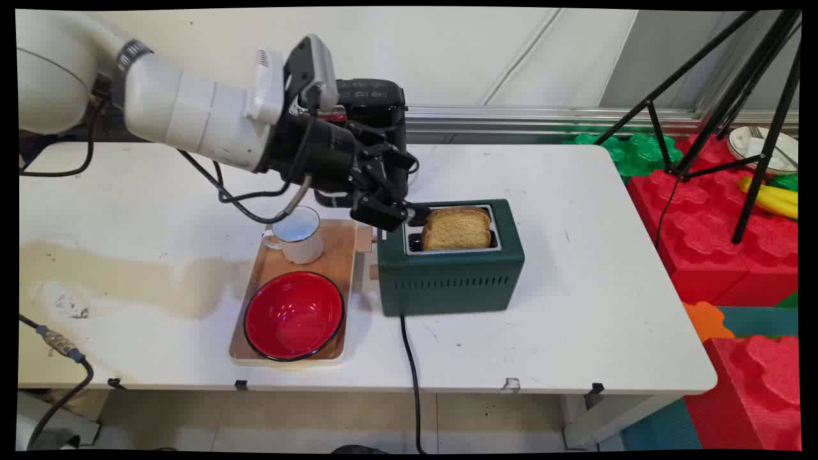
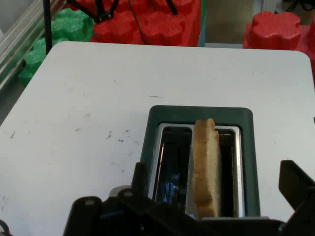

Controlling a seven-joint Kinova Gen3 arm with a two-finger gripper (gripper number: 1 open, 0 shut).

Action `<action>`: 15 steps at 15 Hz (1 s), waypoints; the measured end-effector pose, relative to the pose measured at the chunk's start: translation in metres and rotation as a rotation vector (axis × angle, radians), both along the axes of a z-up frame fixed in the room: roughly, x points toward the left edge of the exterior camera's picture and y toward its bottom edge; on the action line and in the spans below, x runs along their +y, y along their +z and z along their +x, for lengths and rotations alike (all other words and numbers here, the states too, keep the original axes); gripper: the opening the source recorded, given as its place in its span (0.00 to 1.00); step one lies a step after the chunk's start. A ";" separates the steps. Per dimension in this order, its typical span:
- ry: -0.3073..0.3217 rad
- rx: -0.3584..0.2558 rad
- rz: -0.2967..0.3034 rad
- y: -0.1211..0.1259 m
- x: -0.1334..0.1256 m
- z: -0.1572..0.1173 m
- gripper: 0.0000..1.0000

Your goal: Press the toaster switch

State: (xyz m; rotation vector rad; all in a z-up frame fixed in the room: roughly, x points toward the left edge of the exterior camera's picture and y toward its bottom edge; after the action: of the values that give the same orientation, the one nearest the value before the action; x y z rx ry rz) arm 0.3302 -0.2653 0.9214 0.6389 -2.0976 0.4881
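A slice of browned toast [image 1: 457,229] stands upright in one slot of a dark green toaster [image 1: 450,275] in the middle of the white table. My gripper [image 1: 406,217] hovers at the toaster's left end, just over its top edge, pointing along the slots. It is open with nothing in it. In the hand view the toast [image 2: 205,167] stands on edge in the right slot of the toaster [image 2: 202,114], and the left slot is empty. My gripper [image 2: 216,174] straddles the toast's near end, one finger on each side, apart from it.
Left of the toaster lies a wooden tray [image 1: 342,255] with a white mug [image 1: 297,236] and a red bowl [image 1: 294,315]. A black appliance [image 1: 374,102] stands behind the arm. The toaster's cable [image 1: 412,370] runs off the front edge. Red and green foam blocks [image 1: 716,236] and a tripod [image 1: 760,128] are at the right.
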 end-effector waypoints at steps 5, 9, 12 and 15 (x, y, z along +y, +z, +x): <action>-0.003 0.013 0.050 0.012 0.006 0.024 1.00; 0.002 0.011 0.089 0.015 0.012 0.047 1.00; 0.004 0.005 0.109 0.013 0.017 0.060 1.00; 0.000 -0.004 0.120 0.010 0.019 0.069 1.00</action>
State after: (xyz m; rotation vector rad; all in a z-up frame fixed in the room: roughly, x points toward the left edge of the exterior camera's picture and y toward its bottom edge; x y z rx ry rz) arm 0.3990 -0.2460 0.9318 0.7073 -2.1428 0.3662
